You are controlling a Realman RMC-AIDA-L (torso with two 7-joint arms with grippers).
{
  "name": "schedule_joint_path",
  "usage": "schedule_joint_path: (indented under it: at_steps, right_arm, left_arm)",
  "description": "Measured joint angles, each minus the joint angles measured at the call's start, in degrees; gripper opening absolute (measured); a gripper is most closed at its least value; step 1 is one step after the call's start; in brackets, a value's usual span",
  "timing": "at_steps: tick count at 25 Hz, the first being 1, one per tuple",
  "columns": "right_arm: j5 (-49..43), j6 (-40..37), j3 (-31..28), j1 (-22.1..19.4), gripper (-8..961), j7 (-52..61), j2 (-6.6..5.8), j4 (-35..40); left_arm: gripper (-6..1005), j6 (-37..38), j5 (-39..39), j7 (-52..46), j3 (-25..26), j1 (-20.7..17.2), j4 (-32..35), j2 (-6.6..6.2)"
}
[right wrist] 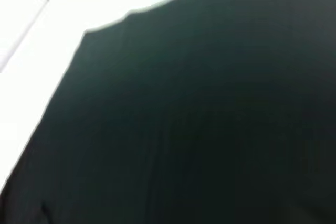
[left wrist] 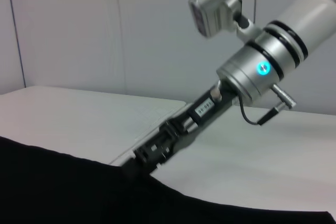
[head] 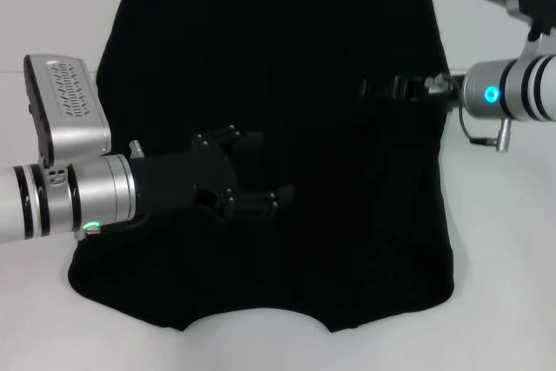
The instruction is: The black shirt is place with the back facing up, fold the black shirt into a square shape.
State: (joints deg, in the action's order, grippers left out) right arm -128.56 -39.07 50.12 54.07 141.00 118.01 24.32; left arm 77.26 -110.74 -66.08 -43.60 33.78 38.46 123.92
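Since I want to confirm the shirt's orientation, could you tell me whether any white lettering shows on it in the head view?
No, the black shirt shows only plain black cloth on the white table.

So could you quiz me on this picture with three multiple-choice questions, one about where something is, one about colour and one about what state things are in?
1. Where is the left gripper?
A. Over the black shirt
B. Off beside the table
C. Up out of sight

2. What colour is the light on the right arm's wrist?
A. Red
B. Blue
C. Yellow

3. How does the shirt lie?
A. Rolled into a ball
B. Hanging from a gripper
C. Spread flat on the table

Answers: 1 A, the head view shows it above the shirt's lower left part. 2 B, a blue ring glows there. 3 C, the cloth lies flat, with the right gripper reaching in over its right edge.
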Motion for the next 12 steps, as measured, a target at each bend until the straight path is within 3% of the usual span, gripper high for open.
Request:
schedule_joint_path:
  at_steps: [6,12]
  right_arm:
    - [4.67,-0.12,-0.21,0.09,926,-2.93,-1.30,0.58]
    - [7.98,-7.04,-0.44,-2.18,922,-7.71,-2.80,1.45]
  left_arm:
    - [950,-0.49,0.12,-0.27,1.26,-0.17,-0.13,0.05]
    - [950,1.54,1.07,-3.58,3.26,-0.59,0.10,-0.17]
